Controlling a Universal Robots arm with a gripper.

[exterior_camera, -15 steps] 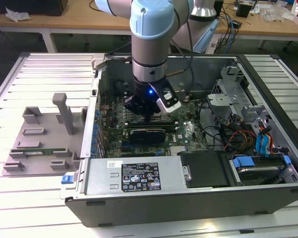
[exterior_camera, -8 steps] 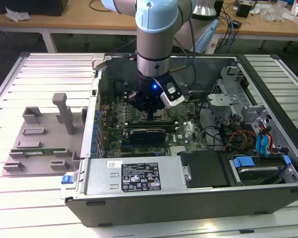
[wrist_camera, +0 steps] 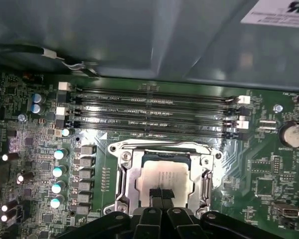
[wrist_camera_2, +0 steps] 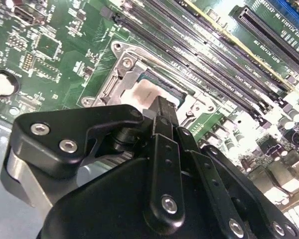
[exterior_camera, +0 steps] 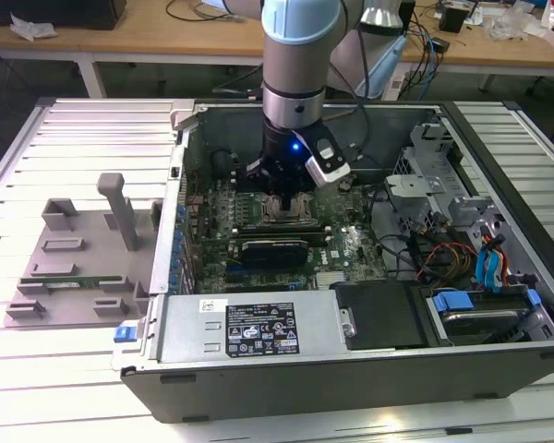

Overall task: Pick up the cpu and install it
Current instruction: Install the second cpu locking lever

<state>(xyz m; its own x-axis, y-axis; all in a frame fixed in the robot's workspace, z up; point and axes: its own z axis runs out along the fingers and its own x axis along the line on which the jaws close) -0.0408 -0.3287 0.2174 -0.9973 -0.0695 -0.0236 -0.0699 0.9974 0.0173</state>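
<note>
The cpu (wrist_camera: pixel 164 174), a silver-grey square chip, lies flat inside the metal socket frame (wrist_camera: pixel 127 181) on the green motherboard; it also shows in the second wrist view (wrist_camera_2: pixel 149 92). My gripper (wrist_camera: pixel 159 193) hangs straight over it, its two black fingertips (wrist_camera_2: pixel 162 107) pressed together at the middle of the chip's top. Nothing is held between them. In the exterior view the gripper (exterior_camera: pixel 284 198) reaches down into the open computer case, over the socket.
Long black memory slots (wrist_camera: pixel 154 112) run beside the socket. The case walls (exterior_camera: pixel 258 323) surround the board, with a drive cage and cables (exterior_camera: pixel 462 258) at the exterior view's right. A grey fixture (exterior_camera: pixel 74 258) holding a green memory stick (exterior_camera: pixel 60 281) sits outside at the left.
</note>
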